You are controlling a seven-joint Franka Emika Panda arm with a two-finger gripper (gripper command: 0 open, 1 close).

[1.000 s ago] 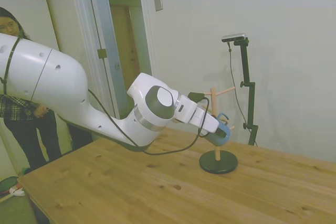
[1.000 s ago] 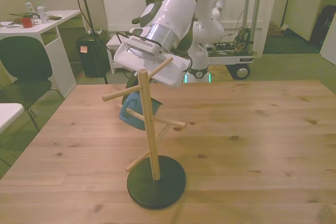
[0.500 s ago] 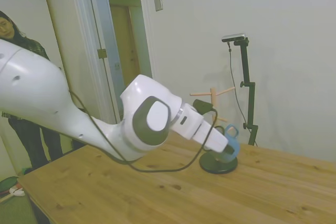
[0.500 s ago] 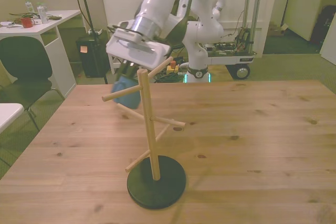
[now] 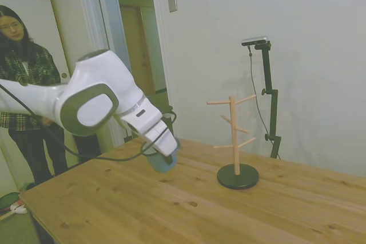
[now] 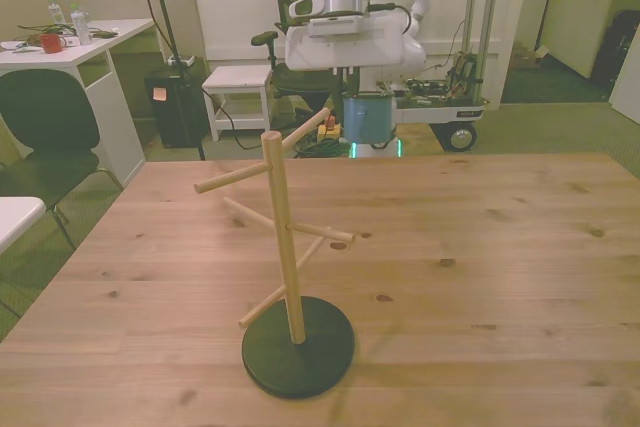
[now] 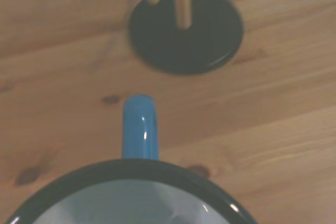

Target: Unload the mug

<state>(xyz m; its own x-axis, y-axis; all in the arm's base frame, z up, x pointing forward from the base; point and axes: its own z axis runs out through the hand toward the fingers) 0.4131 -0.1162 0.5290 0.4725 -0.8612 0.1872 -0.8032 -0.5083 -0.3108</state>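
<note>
Mug (image 6: 367, 118) now off the wooden rack (image 6: 284, 247), well apart, above table (image 6: 500, 267), in closed claw (image 6: 362, 99).

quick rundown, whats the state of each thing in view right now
mug: held in the hand, off the rack, upright above the table's far edge
hand: shut on the mug
mug rack: upright on the table, pegs bare
table: holds only the rack
person: standing behind the arm in the side view
</note>
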